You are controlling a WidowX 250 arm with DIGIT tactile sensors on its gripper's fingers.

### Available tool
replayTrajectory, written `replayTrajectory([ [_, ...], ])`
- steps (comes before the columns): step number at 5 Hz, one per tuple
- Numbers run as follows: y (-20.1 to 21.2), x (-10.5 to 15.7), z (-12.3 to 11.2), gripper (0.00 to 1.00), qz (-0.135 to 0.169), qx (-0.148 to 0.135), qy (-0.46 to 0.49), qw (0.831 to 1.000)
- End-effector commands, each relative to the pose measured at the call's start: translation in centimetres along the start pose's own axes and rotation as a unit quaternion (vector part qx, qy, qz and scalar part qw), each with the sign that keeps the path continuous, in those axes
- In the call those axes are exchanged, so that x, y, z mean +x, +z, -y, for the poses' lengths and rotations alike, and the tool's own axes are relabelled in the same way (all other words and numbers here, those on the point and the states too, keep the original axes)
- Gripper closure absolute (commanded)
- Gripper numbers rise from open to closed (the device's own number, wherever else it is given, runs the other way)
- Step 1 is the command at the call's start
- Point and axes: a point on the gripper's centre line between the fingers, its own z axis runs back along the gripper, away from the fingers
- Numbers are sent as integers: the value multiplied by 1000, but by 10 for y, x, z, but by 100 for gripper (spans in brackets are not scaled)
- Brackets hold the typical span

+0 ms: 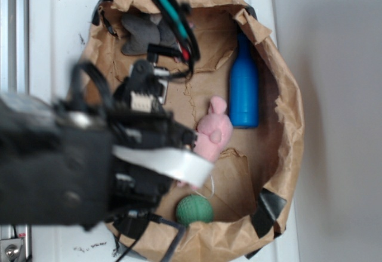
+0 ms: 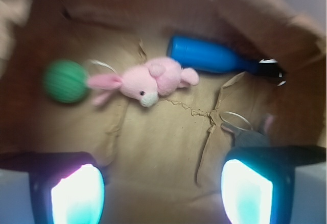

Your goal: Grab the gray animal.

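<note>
- Landmark: the pink plush (image 2: pixel 153 80), lying mid-floor in the paper-lined bin (image 1: pixel 286 154).
- Left of the plush in the wrist view: a green ball (image 2: pixel 65 81), just beside its ear.
- Above and right of the plush: a blue bottle (image 2: pixel 209 54), lying flat.
- Far right of the plush, near the right finger: the gray animal (image 2: pixel 250 134), partly hidden.
- Gripper (image 2: pixel 161 191): jaws spread wide, nothing held.
- Step: approach. Judged next: shift toward the gray animal, centre it, descend.
</note>
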Motion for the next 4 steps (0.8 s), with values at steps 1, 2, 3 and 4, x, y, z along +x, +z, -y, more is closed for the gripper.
replayTrajectory([
  [1, -46, -13, 2, 0, 25, -97, -76, 992],
  [2, -39, -17, -10, 0, 25, -135, -75, 988],
  [3, -5, -17, -39, 0, 30, -184, -40, 982],
  [4, 4, -13, -51, 0, 36, -197, -27, 979],
])
